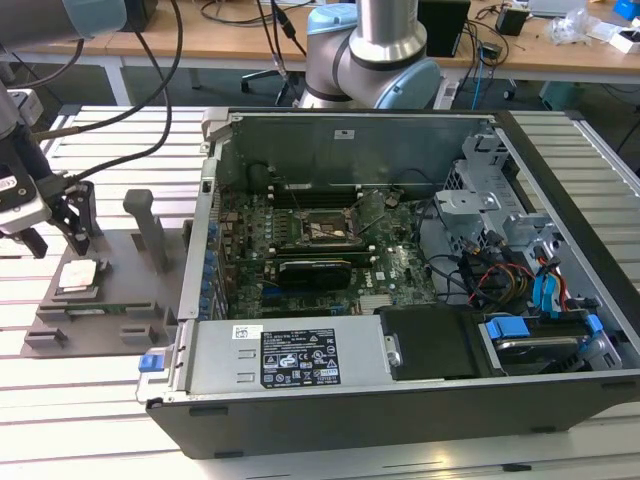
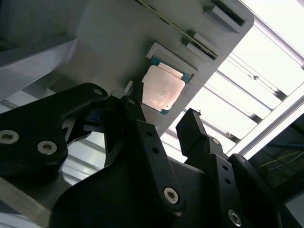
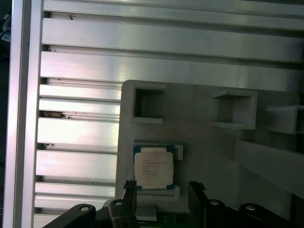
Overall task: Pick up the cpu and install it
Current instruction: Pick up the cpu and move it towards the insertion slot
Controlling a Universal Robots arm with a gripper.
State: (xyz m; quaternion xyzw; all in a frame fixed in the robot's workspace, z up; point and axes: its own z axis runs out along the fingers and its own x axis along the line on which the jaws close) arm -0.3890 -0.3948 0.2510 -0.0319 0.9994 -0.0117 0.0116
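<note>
Barely started: cpu (image 3: 153, 167) sits in its grey holder (image 3: 204, 152) on the bench (image 1: 90, 420) beside the PC case (image 1: 400, 400), gripper (image 1: 57, 235) just above it, fingers (image 2: 142, 137) spread and empty, socket (image 1: 325, 232) looks unfilled.
</note>
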